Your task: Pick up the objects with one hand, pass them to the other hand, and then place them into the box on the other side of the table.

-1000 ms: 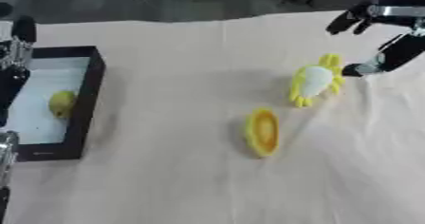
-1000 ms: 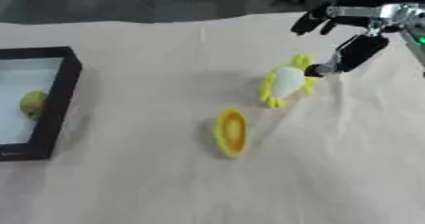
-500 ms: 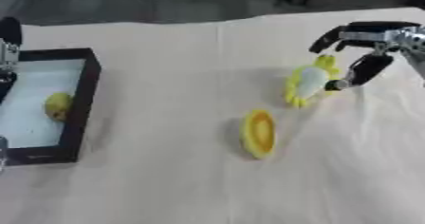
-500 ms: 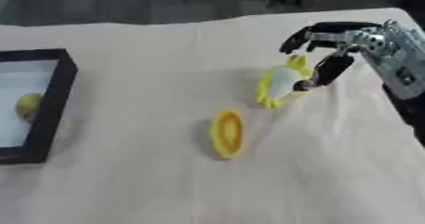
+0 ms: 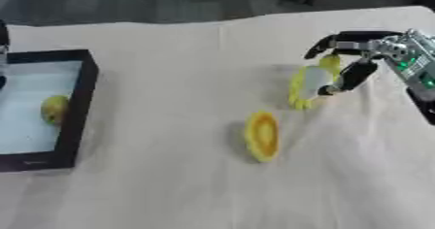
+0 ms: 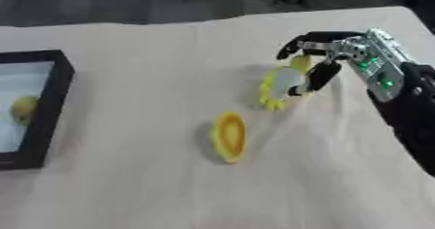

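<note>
A yellow-and-white flower-shaped toy (image 5: 308, 83) lies on the beige cloth at the right. My right hand (image 6: 333, 53) comes in from the right and arches over it. Its fingers (image 6: 299, 42) curve above the toy's far side and its thumb (image 6: 319, 76) is at the toy's right edge, not closed round it. A yellow oval piece (image 5: 261, 136) lies nearer the middle, apart from the hand. The black box (image 5: 81, 102) with a pale floor stands at the left and holds a small yellow-green object (image 5: 54, 109). Only a dark sliver of my left arm (image 5: 3, 53) shows at the left edge.
The beige cloth (image 5: 170, 184) covers the whole table. Its far edge runs along the top, with a dark floor and dark shapes behind it. Open cloth lies between the box and the two yellow things.
My right hand has come left and down from beside the flower toy to arch over it. The toy and the oval piece have stayed put. The view has shifted a little.
</note>
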